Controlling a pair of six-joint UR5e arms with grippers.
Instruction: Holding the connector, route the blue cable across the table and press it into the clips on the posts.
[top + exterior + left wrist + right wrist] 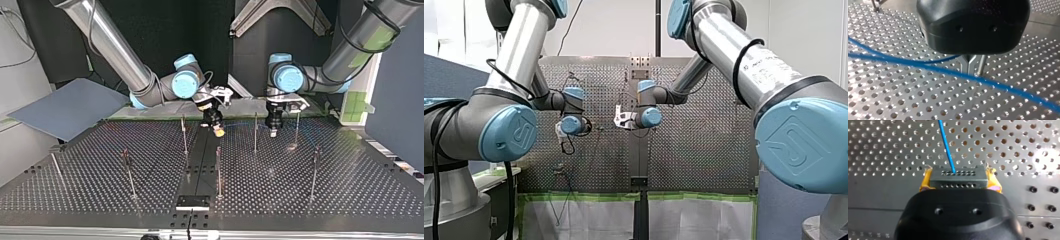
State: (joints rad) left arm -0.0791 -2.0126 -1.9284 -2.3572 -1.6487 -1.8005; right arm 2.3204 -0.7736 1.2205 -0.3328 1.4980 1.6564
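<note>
Between right hand's (pixel 959 173) two pads (pixel 925 183) sits one clamped connector (pixel 958 181); left hand (pixel 970 67) closed.

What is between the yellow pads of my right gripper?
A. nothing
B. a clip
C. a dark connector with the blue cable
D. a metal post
C: in the right wrist view my right gripper clamps the dark connector, and the blue cable leaves it.

My left gripper (pixel 971 70), its black housing filling much of the view, hangs close over the perforated table (pixel 910 100), where the blue cable (pixel 1003 86) runs across just under its tip, a second stretch curving in alongside and disappearing behind the housing.
</note>
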